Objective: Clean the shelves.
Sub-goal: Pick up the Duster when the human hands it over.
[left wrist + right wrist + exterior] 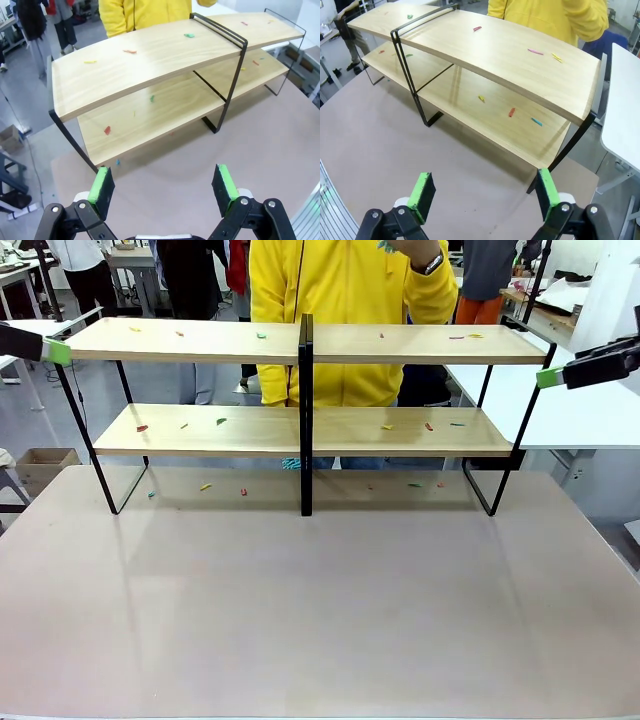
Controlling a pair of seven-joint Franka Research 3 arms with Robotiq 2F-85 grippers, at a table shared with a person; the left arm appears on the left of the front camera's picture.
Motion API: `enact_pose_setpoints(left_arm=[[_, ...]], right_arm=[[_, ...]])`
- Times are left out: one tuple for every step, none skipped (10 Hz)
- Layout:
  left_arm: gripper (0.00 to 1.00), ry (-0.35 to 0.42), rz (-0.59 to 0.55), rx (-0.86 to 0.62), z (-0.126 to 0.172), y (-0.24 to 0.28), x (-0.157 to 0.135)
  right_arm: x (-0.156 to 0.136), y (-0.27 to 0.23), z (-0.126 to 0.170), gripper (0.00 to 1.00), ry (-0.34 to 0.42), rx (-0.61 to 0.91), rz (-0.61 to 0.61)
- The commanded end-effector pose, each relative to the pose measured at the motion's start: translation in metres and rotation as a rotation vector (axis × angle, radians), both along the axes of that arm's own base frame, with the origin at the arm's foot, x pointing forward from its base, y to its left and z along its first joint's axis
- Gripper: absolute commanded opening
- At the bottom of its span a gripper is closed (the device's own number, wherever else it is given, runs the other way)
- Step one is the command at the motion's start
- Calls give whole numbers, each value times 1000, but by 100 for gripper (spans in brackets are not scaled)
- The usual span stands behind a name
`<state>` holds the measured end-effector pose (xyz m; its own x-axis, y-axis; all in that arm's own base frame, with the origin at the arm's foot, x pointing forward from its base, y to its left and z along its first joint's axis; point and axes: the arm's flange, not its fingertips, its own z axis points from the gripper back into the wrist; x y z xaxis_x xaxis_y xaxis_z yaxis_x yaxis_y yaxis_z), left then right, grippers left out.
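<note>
Watch the ends of the shelves (210, 342) first. The left gripper (162, 185) hangs off the upper board's end at 9 o'clock and the right gripper (482, 192) off the other end at 3 o'clock. A sideways nudge from either would likely slide or rock the thin black frame along its length, not towards the person (345, 300) standing close behind at 12 o'clock. Both sets of fingers stand wide apart with nothing between them. The coloured scraps (142, 428) look small and flat, so a pinch may miss and a careless sweep may flick them onto the table (320, 620), where a few lie already under the rack. Reaching the lower board means going in under the upper one, so a wrist could catch its edge, and the centre post (306, 410) will block any sweep along the full length. The rack stands across the far half of the table from 10 to 2 o'clock. It has two long light-wood boards, one above the other, each dotted with red, green, yellow and pink bits, and looks upright and level.
</note>
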<state>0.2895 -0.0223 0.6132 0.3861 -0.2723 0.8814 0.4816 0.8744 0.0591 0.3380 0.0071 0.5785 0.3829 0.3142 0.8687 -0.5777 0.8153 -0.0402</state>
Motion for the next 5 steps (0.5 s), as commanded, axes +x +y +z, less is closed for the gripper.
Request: enact_pose_setpoints(left_arm=[[100,-15,-12,19,4,1,-1],[100,-15,-12,19,4,1,-1],[100,-15,-12,19,4,1,-1],[100,-15,-12,19,4,1,-1],[100,-15,-12,19,4,1,-1]], right_arm=[[-18,2,-22,100,-42,14,23],[-20,4,-16,100,-48,58,-29],[-24,6,-12,100,-50,91,-64],[-28,11,-9,100,-33,107,-88],[-30,19,-8,100,-2,96,-101]])
